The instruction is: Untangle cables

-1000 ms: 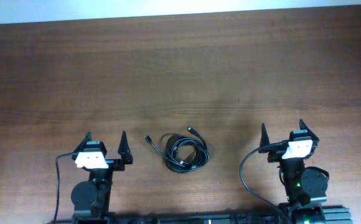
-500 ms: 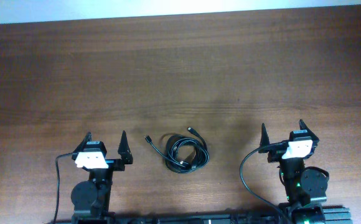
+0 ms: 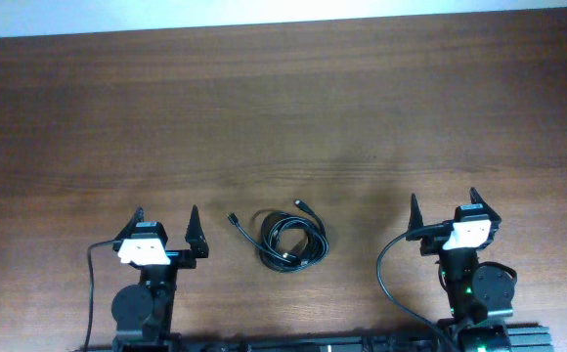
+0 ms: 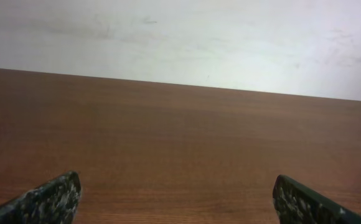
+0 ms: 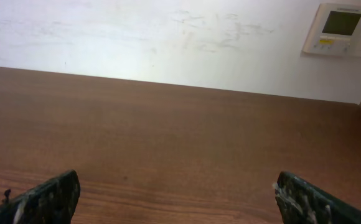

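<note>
Cables [image 3: 293,244] — one tangled coil

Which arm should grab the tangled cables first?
Probably the left one. The left pincer sits nearer the cables, and one loose plug end points toward it. The right pincer is farther off across bare table. Both are open and empty.

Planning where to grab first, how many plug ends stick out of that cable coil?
2. The left plug trails off the coil to its upper left; the top plug pokes out above it. More may be hidden inside the coil.
</note>
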Robot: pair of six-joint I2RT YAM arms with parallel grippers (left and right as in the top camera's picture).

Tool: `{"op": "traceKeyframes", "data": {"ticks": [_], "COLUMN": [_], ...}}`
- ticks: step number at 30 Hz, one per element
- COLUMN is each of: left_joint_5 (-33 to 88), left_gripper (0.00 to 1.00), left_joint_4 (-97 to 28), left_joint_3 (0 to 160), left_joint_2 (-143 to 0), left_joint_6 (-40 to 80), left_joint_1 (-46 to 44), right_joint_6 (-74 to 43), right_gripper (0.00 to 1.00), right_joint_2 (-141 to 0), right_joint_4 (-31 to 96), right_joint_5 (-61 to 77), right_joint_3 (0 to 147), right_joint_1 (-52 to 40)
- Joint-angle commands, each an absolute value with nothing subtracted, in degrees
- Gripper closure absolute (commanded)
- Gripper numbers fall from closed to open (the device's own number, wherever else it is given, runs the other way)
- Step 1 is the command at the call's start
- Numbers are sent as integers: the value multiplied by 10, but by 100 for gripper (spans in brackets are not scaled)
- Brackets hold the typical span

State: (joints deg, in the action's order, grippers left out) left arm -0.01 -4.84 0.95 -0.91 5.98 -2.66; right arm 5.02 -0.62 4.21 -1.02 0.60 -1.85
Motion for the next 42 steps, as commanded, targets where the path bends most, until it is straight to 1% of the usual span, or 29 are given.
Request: {"op": "traceKeyframes", "data": {"ticks": [1,14,19,28,33,35,38,39,42], "left_joint_5": [2,4,65,66,67,67,73,78,120], "left_gripper": [1,1,1,1,1,1,1,1,1], "left_joint_4": [-47,-44,-13,-13,-13,-19,-74,-83,-139], "left_joint_3": [5,5,7,53,100,152,232,245,320], "left_joint_2": [-6,-6,-6,-9,-100,-191,-302,-317,-400], "left_joint_6": [51,51,83,83,82,80,80,80,78], "left_joint_1": [-23,-23,-23,-23,-23,-23,-23,-23,-24], "right_joint_6": [54,54,54,54,54,54,54,54,54], "right_gripper": [1,1,1,1,1,1,1,1,1], "right_joint_2": [-4,-4,-4,-4,-4,-4,-4,-4,-4], "right_joint_4": [46,46,46,46,46,46,46,46,46], "right_joint_5": [-7,-7,-7,-7,-7,-7,-7,-7,-7], "right_joint_3": [3,3,3,3,3,3,3,3,3], "right_joint_1": [-14,-14,-14,-14,-14,-14,-14,-14,-14]}}
